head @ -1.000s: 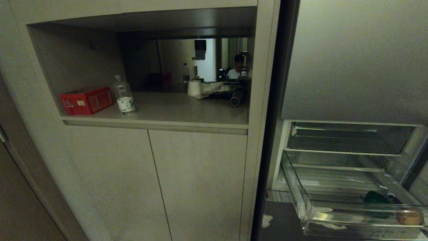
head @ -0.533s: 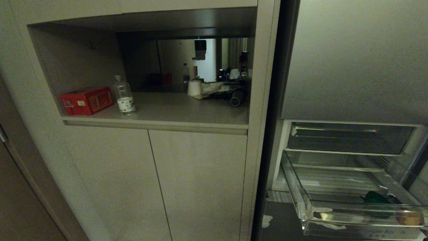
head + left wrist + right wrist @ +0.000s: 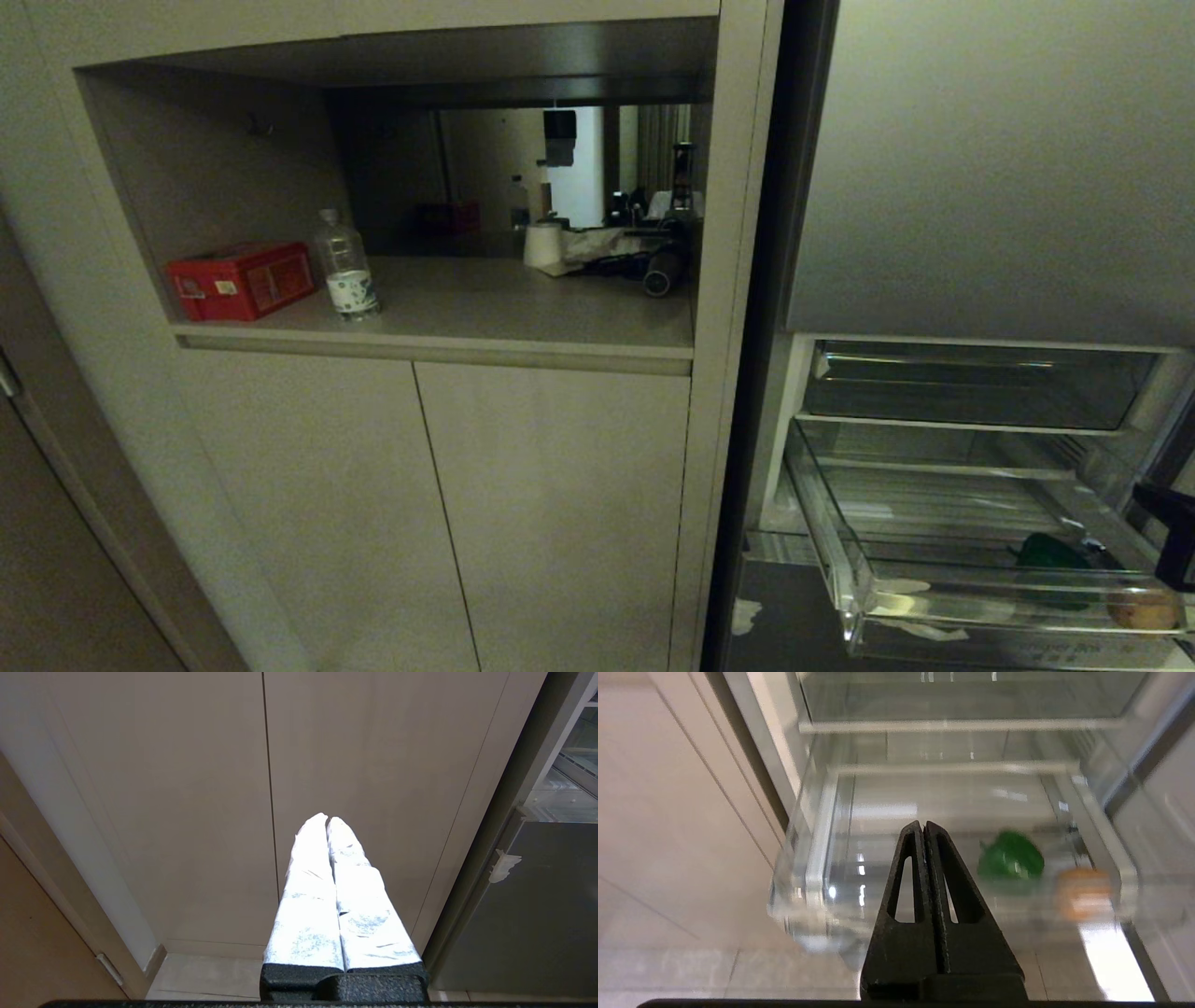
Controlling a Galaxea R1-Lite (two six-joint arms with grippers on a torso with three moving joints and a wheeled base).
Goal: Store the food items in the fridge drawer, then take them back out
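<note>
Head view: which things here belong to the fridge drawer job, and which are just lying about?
Job:
- wide clear plastic fridge drawer, pulled out
- dark green rounded food item, inside it
- smaller tan-brown food item, inside it
- right gripper, shut, before the drawer

Lying about:
- red box in the cabinet niche
- clear water bottle beside it
- white roll
- left gripper, shut, parked

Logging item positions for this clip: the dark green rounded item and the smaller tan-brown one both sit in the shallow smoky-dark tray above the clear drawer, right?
Not quite. Head view shows the dark green rounded item and the smaller tan-brown one in the deep transparent plastic drawer, near its front right. The shallow smoky-dark tray above holds neither.
</note>
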